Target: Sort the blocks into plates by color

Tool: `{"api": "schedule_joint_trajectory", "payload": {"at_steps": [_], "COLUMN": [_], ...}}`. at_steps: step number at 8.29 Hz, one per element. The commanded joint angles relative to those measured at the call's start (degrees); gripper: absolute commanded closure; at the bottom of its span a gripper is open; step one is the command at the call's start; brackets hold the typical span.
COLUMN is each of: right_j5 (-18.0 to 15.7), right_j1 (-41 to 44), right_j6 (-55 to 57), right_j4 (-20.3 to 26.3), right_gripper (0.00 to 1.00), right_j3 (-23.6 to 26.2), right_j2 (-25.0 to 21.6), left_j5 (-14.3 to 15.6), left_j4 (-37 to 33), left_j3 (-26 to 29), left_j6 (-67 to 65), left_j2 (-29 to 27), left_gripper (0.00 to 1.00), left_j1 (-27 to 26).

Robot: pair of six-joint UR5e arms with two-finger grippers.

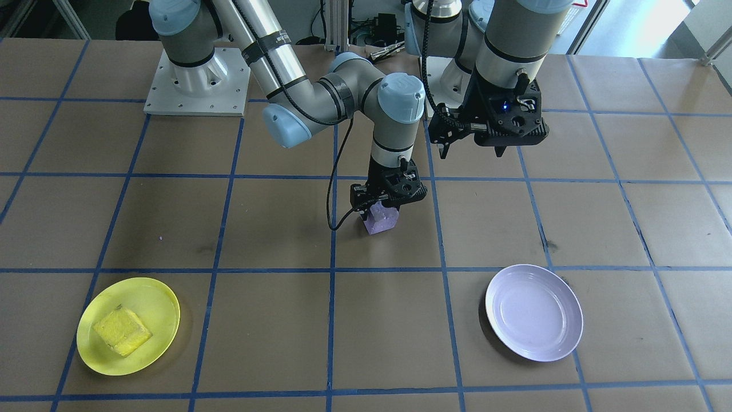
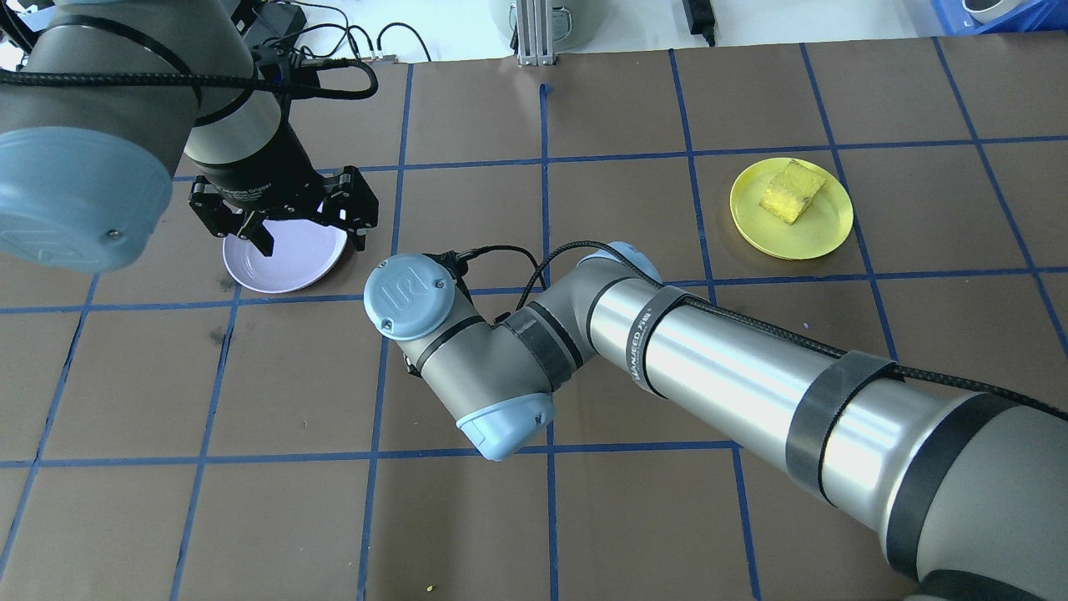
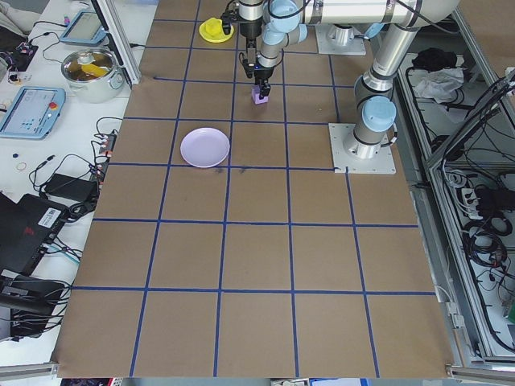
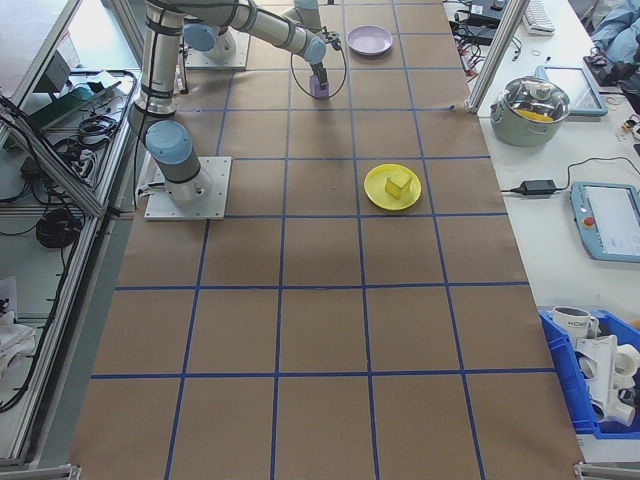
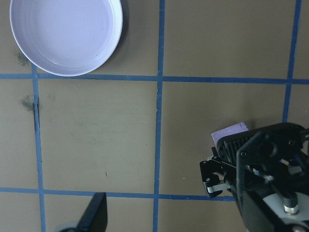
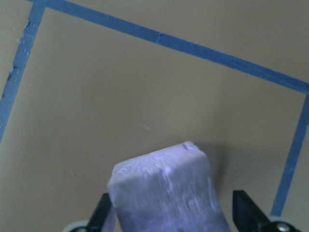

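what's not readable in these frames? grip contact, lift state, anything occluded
- Contact on the purple block: in the right wrist view the right gripper fingers are cut off by the bottom edge.
- Lifted or still on the table: front view is ambiguous.
- Overhead: the right arm's elbow hides block and gripper.
- Side views: too small.
- Lavender plate: partly hidden overhead by the left gripper.

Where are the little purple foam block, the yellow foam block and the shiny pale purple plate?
light purple foam block (image 1: 381, 221), front-facing view, its front face.
yellow foam block (image 1: 122, 330), front-facing view, its top face.
glossy pale lavender plate (image 1: 534, 312), front-facing view, its bare centre.
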Motion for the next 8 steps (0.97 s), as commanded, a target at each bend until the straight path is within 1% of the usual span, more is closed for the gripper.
{"api": "schedule_joint_trajectory", "payload": {"at_steps": [1,2,4,5,6,8], "right_j5": [-0.08,0.27,1.06,2.10,3.07,3.17], "right_j1": [-3.33,-6.66,-14.38,-17.90,-21.07,-27.66], "right_j6": [-0.78,-1.74,-4.55,-6.74,-8.59,-14.03], "right_j4": [0.87,1.05,5.25,10.05,13.23,19.47], "right_gripper": [0.00,0.00,0.00,0.00,0.00,0.00], "right_j3": [0.29,0.73,0.73,0.64,0.64,0.47], "right_j2": [-2.56,-4.58,-8.36,-10.64,-13.36,-18.02], "left_j5": [0.10,0.01,-0.16,-0.16,0.01,-0.16], "left_j4": [-0.34,-0.69,-0.34,-0.25,-0.34,-0.08], "left_j3": [0.11,0.28,-0.06,-0.07,-0.07,0.02], "left_j6": [0.00,0.00,-0.09,-0.09,0.00,-1.05], "left_j2": [0.09,0.09,0.00,0.00,0.09,-0.17], "left_gripper": [0.00,0.00,0.00,0.00,0.00,0.00], "left_j1": [0.01,0.10,0.19,0.27,0.27,0.27]}}
